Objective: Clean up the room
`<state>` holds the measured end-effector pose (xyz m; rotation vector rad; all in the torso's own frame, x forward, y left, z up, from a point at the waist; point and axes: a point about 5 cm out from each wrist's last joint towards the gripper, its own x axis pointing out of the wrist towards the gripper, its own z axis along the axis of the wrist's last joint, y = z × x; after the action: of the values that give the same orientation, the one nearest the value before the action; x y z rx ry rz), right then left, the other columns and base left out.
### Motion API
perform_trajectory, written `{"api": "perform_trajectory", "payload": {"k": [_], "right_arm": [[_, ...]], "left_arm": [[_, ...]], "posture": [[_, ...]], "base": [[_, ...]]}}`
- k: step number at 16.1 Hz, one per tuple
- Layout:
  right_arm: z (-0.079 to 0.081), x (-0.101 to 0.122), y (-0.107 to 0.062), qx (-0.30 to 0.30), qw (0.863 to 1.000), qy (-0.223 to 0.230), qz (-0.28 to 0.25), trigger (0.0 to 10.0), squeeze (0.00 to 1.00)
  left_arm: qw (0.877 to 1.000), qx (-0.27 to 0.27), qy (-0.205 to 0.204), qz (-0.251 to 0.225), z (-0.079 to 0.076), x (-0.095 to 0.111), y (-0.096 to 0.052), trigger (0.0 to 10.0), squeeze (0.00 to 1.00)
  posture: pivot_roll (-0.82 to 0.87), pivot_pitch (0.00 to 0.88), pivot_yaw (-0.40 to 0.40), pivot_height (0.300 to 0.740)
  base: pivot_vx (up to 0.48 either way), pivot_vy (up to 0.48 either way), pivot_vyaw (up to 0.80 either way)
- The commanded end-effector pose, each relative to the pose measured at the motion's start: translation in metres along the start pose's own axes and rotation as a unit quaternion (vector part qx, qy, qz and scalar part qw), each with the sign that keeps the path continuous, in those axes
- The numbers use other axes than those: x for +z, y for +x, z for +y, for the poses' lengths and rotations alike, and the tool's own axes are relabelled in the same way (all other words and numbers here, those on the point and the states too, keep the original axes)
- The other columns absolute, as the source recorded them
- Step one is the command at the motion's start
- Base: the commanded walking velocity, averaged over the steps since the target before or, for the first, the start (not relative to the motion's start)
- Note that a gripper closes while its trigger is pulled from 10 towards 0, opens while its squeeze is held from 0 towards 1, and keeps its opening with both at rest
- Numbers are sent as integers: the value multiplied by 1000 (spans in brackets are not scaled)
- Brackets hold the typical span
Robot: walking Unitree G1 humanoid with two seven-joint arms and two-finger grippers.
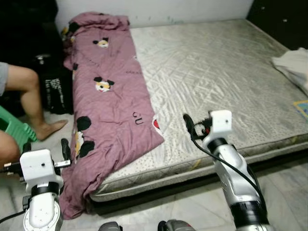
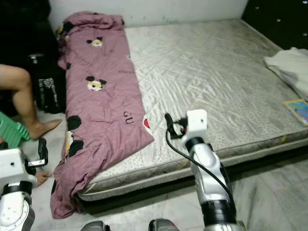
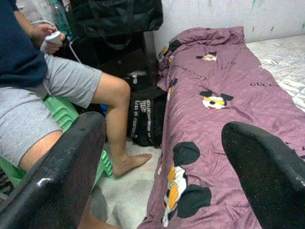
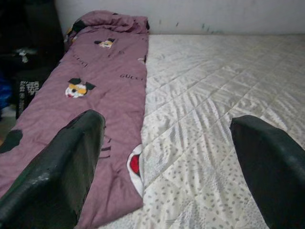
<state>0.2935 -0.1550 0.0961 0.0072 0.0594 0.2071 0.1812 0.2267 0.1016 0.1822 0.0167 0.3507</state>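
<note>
"GUCCI" lettering on the purple blanket (image 4: 95,86)

White wall (image 1: 192,9), low mattress (image 1: 216,82), pale marbled floor (image 1: 192,207), green chair (image 1: 14,127)

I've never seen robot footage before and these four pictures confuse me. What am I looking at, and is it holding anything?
It is a walking robot with two silver arms. The two wide pictures come from cameras on its head, looking down at a mattress. A purple blanket lies folded along the mattress's left side, its end hanging to the floor, and a white cloth sits at the right edge. The other two pictures look out from each wrist between that gripper's black fingers. The left gripper and right gripper are both open and hold nothing. A person sits on a green stool beside the bed.
</note>
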Motion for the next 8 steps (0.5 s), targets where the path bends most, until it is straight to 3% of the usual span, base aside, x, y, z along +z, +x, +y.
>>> {"api": "perform_trajectory", "payload": {"k": [1, 6, 8], "right_arm": [[-4, 3, -4, 2, 1000, -5, -3, 10000, 0], [2, 7, 0, 9, 1000, 1, 5, 10000, 0], [2, 6, 0, 8, 1000, 3, 14, 10000, 0]], "left_arm": [[1000, -9, -7, -6, -2, 4, -2, 10000, 0], [999, -35, -15, -3, -14, 6, -2, 10000, 0], [999, -38, -25, 0, -15, 7, -2, 10000, 0]], "posture": [[-2, 71, 0, 740], [0, 78, -1, 740], [2, 84, -3, 740]], "base": [[0, 0, 0], [0, 0, 0], [0, 0, -800]]}}
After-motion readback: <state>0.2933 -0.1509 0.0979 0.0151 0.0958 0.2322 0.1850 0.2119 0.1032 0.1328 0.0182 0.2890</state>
